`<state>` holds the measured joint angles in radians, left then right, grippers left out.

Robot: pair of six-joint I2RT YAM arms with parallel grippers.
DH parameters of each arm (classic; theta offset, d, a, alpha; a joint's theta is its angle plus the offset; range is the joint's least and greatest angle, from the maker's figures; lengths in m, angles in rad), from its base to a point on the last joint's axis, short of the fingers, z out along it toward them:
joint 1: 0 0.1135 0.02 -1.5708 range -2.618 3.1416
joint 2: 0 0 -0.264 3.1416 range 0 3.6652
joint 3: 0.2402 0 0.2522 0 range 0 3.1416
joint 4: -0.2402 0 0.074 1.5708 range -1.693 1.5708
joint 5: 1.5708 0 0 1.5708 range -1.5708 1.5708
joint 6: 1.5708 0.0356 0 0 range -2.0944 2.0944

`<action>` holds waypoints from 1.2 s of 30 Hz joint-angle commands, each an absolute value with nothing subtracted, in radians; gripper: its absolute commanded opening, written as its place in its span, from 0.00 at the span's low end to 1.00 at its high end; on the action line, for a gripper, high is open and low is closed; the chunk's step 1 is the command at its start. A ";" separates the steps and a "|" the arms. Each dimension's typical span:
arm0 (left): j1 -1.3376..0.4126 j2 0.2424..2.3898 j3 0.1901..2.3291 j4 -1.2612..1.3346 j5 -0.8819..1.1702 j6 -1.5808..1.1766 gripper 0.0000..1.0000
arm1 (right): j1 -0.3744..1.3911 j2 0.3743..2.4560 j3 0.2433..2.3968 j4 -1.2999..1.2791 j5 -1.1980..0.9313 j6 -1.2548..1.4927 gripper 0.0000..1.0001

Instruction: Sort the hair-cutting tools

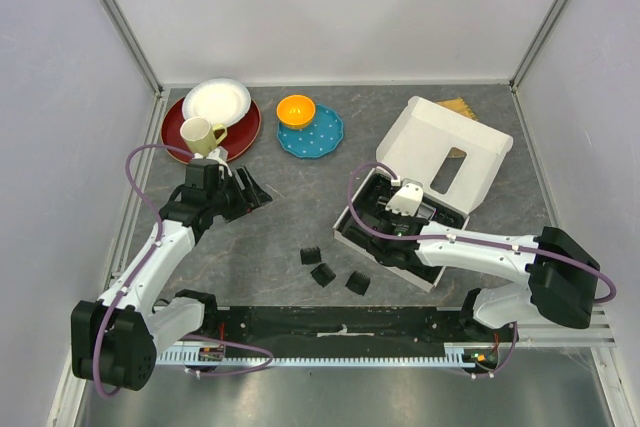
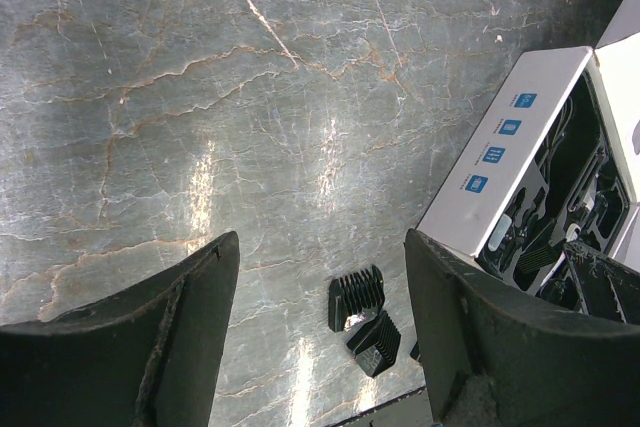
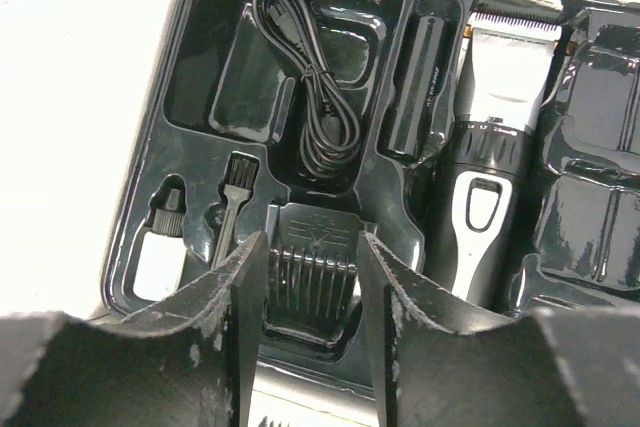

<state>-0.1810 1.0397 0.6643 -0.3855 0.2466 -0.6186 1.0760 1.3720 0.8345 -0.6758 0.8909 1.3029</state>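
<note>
In the right wrist view the black moulded tray [image 3: 200, 37] holds a black-and-silver clipper [image 3: 495, 147], a short black cylinder [image 3: 418, 87] and a coiled black cord [image 3: 305, 77]. A black comb attachment [image 3: 310, 282] stands in a front slot, and my right gripper [image 3: 312, 242] is closing on its two sides. From above, that gripper [image 1: 395, 212] sits over the open box. Three more comb attachments [image 1: 323, 274] lie on the table in front of the box; two of them [image 2: 357, 297] show in the left wrist view. My left gripper [image 2: 320, 239] hangs open and holds nothing, near the plates [image 1: 228, 192].
The white cardboard box [image 1: 445, 152] has its lid raised at the right. A red plate [image 1: 180, 132] with a white plate [image 1: 216, 102] and a mug [image 1: 200, 134] stands back left. A blue plate [image 1: 318, 137] with an orange bowl [image 1: 296, 110] is beside them. A small brush [image 3: 232, 202] and a bottle [image 3: 160, 247] lie in the tray.
</note>
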 commanded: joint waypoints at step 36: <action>-0.186 1.028 0.658 -0.342 0.279 -0.583 0.73 | 1.023 1.287 0.767 -0.517 0.773 1.174 0.34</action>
